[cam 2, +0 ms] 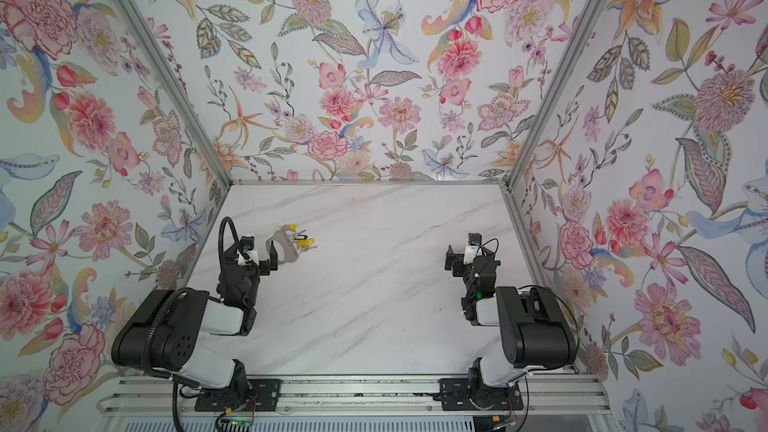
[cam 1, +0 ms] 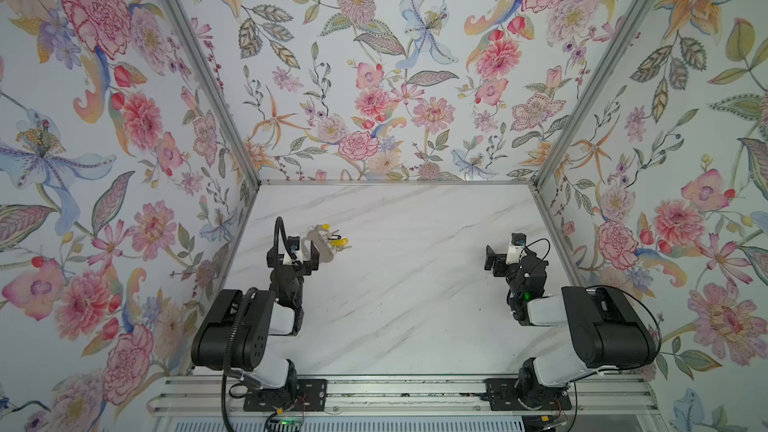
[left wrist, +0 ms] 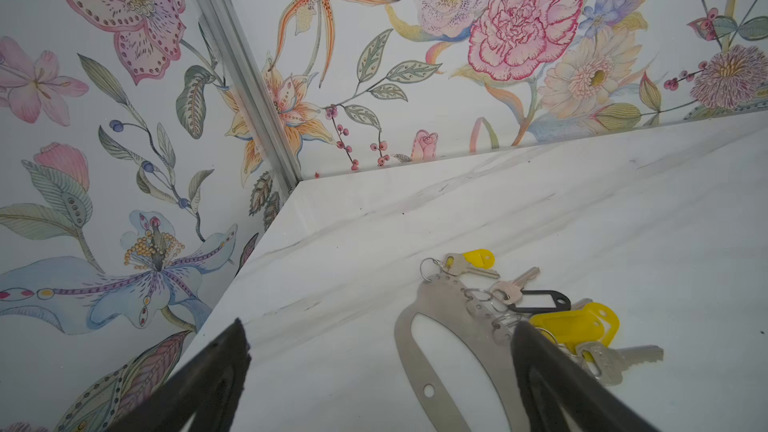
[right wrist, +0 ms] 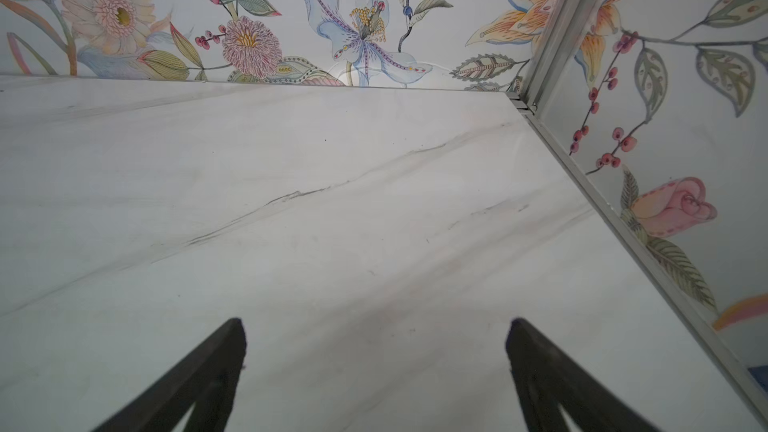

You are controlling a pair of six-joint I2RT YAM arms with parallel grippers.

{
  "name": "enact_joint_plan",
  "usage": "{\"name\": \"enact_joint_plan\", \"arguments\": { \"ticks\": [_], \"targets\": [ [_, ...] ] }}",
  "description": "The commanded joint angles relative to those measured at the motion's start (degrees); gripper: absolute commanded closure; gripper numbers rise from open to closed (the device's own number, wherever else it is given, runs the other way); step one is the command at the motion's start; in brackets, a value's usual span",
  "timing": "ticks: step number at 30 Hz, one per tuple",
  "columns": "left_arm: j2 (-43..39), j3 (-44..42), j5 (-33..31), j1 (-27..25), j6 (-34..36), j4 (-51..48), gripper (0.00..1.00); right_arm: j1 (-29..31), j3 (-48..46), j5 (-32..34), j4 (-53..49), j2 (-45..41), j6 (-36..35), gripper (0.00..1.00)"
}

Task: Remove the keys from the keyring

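Note:
The keyring (left wrist: 446,311), a flat grey metal strip with a big rounded opening, lies on the white marble table (cam 1: 395,284) at the back left, also in both top views (cam 1: 316,239) (cam 2: 286,243). The keys (left wrist: 615,361) hang from small rings along its edge, with yellow tags (left wrist: 567,326) and one black tag (left wrist: 540,299); they show in both top views (cam 1: 338,241) (cam 2: 305,241). My left gripper (left wrist: 379,324) (cam 1: 293,255) (cam 2: 249,255) hovers open just left of the keyring, holding nothing. My right gripper (right wrist: 376,322) (cam 1: 491,260) (cam 2: 451,259) is open and empty at the right.
Floral walls close in the table on the left, back and right, with aluminium posts (left wrist: 245,76) at the back corners. An aluminium rail (cam 1: 395,394) carrying both arm bases runs along the front edge. The keyring lies near the left wall.

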Motion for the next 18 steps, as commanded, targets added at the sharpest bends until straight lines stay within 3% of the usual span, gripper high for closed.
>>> {"name": "enact_joint_plan", "arguments": {
  "ticks": [1,18],
  "targets": [
    [0.09,-0.11,-0.08,0.18,-0.75,1.97,0.01,0.05,0.09,0.66,1.41,-0.27,0.66,0.01],
    [0.09,-0.02,0.01,0.22,-0.8,1.74,0.01,-0.04,0.04,0.57,1.37,-0.29,0.79,0.01]
  ]
}}
